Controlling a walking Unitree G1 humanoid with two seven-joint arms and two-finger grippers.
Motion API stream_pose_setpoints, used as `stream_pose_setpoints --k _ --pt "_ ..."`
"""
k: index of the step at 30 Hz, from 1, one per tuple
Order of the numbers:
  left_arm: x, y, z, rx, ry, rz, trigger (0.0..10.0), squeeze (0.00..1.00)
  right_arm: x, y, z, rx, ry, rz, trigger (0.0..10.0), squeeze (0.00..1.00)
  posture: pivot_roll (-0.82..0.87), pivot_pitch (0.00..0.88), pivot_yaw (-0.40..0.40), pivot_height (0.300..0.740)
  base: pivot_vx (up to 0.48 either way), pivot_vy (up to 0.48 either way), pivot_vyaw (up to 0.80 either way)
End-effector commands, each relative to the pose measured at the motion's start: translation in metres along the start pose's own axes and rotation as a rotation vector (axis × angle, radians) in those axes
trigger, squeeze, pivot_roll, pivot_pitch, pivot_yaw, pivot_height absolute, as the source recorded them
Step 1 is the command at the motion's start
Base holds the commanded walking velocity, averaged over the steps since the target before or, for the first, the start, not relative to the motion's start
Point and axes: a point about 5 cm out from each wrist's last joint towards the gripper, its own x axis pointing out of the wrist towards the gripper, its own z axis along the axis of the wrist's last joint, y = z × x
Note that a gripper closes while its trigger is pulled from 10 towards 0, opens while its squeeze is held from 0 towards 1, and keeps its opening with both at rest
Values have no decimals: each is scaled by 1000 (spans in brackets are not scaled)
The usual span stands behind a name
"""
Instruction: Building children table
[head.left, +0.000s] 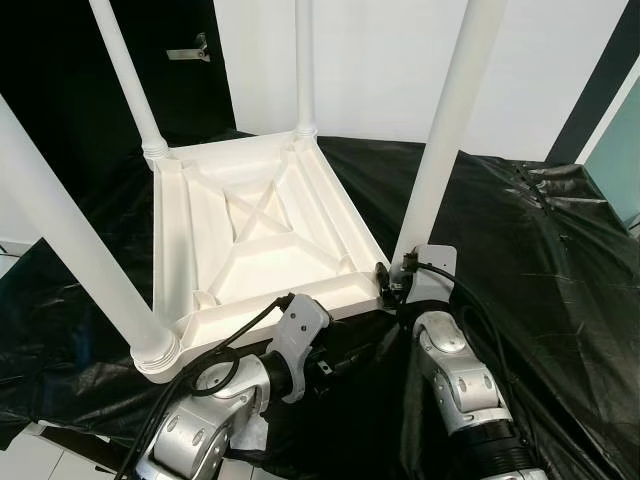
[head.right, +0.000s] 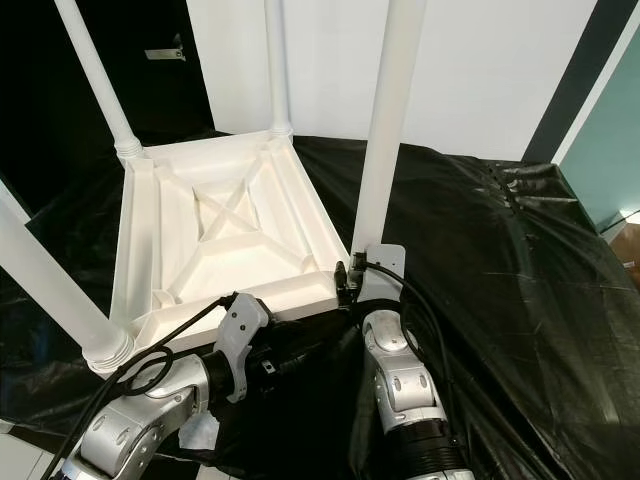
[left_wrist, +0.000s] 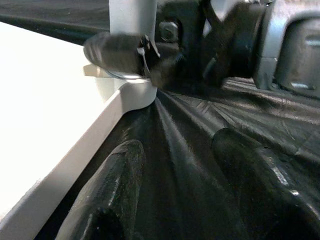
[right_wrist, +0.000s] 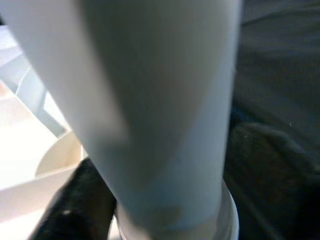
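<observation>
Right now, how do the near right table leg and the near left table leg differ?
The near right table leg has the right gripper around its base; nothing grips the near left table leg. The left gripper, open, hovers over the black sheet by the tabletop's edge. In the eye views the right leg runs near vertical while the left slants across the frame. Both are white, standing up from the upturned tabletop.

No readable txt, labels, brands or nos. anywhere: none on the white table (head.left: 250, 235), none on the black sheet (head.left: 540, 260).
</observation>
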Motion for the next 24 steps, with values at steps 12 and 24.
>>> stream_pose_setpoints --k 12,24 --pt "0 0 1 9 11 -28 10000 0 -7 -32 5 -70 -55 399 10000 0 -7 0 -28 740 0 0 0" --pt "-1 5 2 23 15 -18 10000 0 11 -36 19 -257 -33 727 10000 0 5 0 -28 740 0 0 0"
